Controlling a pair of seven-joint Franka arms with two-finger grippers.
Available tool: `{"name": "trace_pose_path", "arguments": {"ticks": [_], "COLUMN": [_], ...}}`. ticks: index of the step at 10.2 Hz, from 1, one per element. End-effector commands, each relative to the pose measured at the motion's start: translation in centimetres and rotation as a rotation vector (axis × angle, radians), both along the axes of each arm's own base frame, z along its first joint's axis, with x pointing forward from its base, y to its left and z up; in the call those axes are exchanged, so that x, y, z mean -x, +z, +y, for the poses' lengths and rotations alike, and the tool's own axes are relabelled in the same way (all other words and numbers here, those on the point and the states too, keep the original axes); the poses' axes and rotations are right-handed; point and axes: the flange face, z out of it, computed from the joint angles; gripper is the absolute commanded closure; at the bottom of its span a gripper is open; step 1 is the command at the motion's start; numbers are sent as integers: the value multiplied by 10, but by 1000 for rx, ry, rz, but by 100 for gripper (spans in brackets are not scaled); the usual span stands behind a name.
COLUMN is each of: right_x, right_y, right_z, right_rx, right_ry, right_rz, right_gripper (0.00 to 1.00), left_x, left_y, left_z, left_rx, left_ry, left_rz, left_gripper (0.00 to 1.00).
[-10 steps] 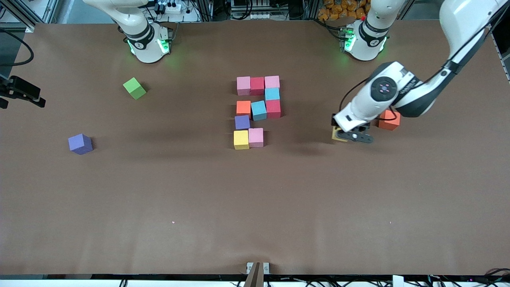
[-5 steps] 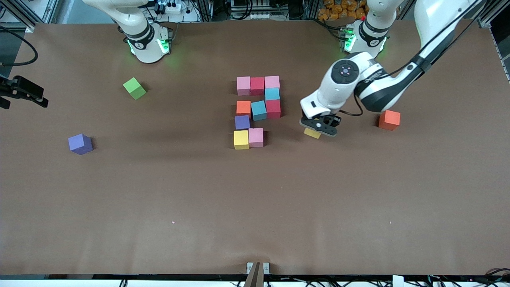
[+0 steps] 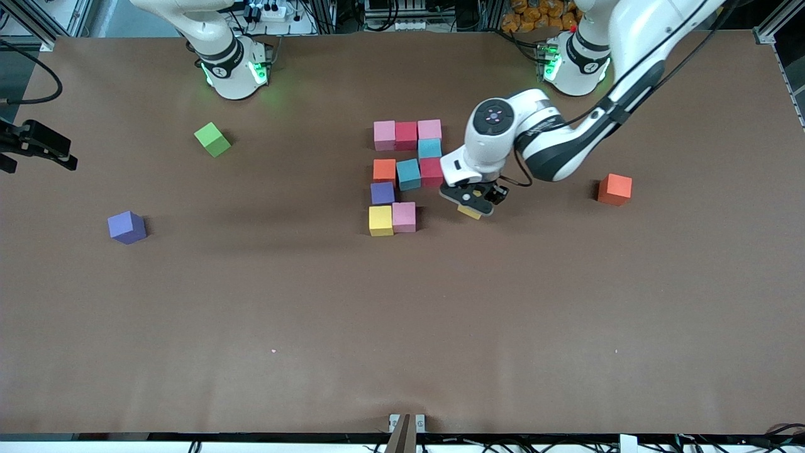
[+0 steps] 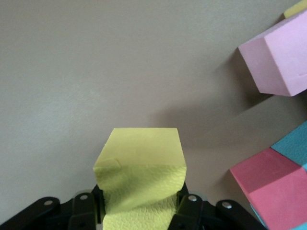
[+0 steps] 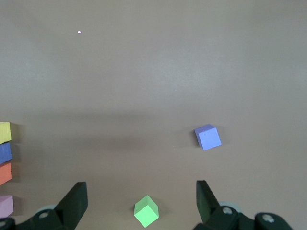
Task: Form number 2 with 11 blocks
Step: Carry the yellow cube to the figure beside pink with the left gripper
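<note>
Blocks form an unfinished number 2 (image 3: 407, 177) mid-worktop; left gripper (image 3: 470, 202) carries a yellow cube (image 3: 469, 211) beside its bottom row, likely to fill the open corner.
Left wrist view: jaws clamped on yellow cube.
Right wrist view: right gripper (image 5: 139, 201) waits, jaws apart, above lime-green cube (image 5: 146, 211).

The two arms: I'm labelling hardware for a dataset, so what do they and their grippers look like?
Both arms have glossy white rounded shells with black joint bands, and green lights glow at their bases. The left arm carries a black cable along its links and a round dark cap with small markings on its wrist. The left gripper and the right gripper have black fingers.
</note>
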Motion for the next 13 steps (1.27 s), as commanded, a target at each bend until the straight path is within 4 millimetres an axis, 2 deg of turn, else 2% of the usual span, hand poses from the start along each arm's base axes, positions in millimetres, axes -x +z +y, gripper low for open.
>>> {"name": "trace_pose_path", "arguments": {"ticks": [1,5,9,13], "right_x": [-2,-3,-3,-3], "right_y": [1,-3,-4,-4], "right_z": [3,6,6,6], "right_rx": [18,17,17,17], "right_ry": [8,11,11,12], "right_rz": [-17,-7,-4,-2], "right_gripper": [0,0,0,0], "left_x": [-4,-8,-7,-5], "left_y": [1,-22,-22,-28], "left_z": [-9,-15,-33,-46], "left_rx": [-17,-45,-30,-9], "left_ry": [-41,-292,-550,-712], "left_rz": [-16,-47,-36,-11], "left_gripper": [62,62,61,61]}}
